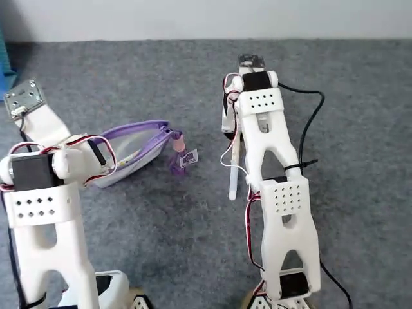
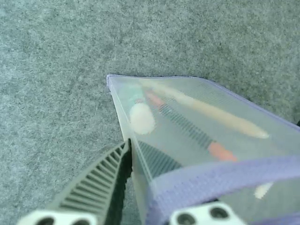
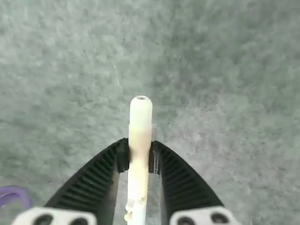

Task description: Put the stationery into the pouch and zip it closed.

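The translucent pouch [image 1: 132,154] with a purple zip edge lies on the grey carpet, its mouth facing up. My left gripper [image 2: 133,164] is shut on its side wall [image 2: 197,126]. Several pens show through the mesh, one with an orange band [image 2: 220,151]. A purple zip pull with a white tag [image 1: 181,156] hangs at the pouch's right end. My right gripper [image 3: 139,157] is shut on a white pen [image 3: 140,122]. In the high view that pen [image 1: 233,177] hangs to the right of the pouch, pointing toward the front.
Grey carpet [image 1: 161,232] covers the whole floor. A black cable [image 1: 312,122] loops to the right of the right arm. A blue object [image 1: 5,64] sits at the far left edge. A pale wall [image 1: 206,19] runs along the back.
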